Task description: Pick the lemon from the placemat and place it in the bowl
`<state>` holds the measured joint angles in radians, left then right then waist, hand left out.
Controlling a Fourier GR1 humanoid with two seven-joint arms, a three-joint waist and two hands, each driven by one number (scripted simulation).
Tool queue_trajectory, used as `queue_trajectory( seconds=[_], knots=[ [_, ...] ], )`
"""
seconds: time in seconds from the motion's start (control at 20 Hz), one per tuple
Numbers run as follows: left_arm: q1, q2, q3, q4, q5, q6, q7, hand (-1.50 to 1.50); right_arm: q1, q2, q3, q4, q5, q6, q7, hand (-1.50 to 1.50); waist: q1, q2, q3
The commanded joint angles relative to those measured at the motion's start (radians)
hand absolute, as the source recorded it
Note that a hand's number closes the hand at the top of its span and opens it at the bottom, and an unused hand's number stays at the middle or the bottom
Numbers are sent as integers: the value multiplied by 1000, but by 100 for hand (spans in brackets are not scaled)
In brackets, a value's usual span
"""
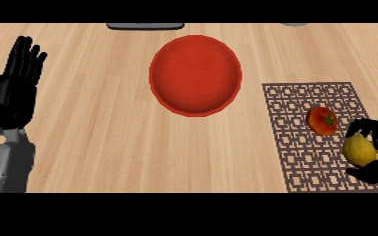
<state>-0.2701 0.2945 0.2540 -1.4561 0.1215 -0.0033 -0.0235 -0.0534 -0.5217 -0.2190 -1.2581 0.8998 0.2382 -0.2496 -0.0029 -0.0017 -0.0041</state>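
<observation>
Now, with your right hand (364,128) curled round the lemon (359,149) at the mat's (303,150) right edge, lift it clear of the tomato (322,120) just beside it before carrying it left to the bowl (196,75), while your left hand (21,85) rests open at the left edge, holding nothing.

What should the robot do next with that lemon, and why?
Probably lift the lemon straight up: the right hand curls round it at the right edge of the placemat, the tomato lies close beside it, and the red bowl sits away to the left.
</observation>
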Motion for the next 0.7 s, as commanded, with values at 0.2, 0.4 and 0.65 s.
queue_trajectory(
  seconds=[0.2,0.4,0.65],
  knots=[
    [-20,22,21,29,15,-27,-9,0,-202,-138,-26,284,84,0,-50,150,16,6,5],
    [-55,5,-19,-69,-17,36,93,0,-211,-180,-60,391,99,-97,-137,150,11,3,5],
    [54,-61,-47,-80,-46,49,7,0,-287,-233,-108,216,56,-12,-25,150,5,-1,4]
  ],
)
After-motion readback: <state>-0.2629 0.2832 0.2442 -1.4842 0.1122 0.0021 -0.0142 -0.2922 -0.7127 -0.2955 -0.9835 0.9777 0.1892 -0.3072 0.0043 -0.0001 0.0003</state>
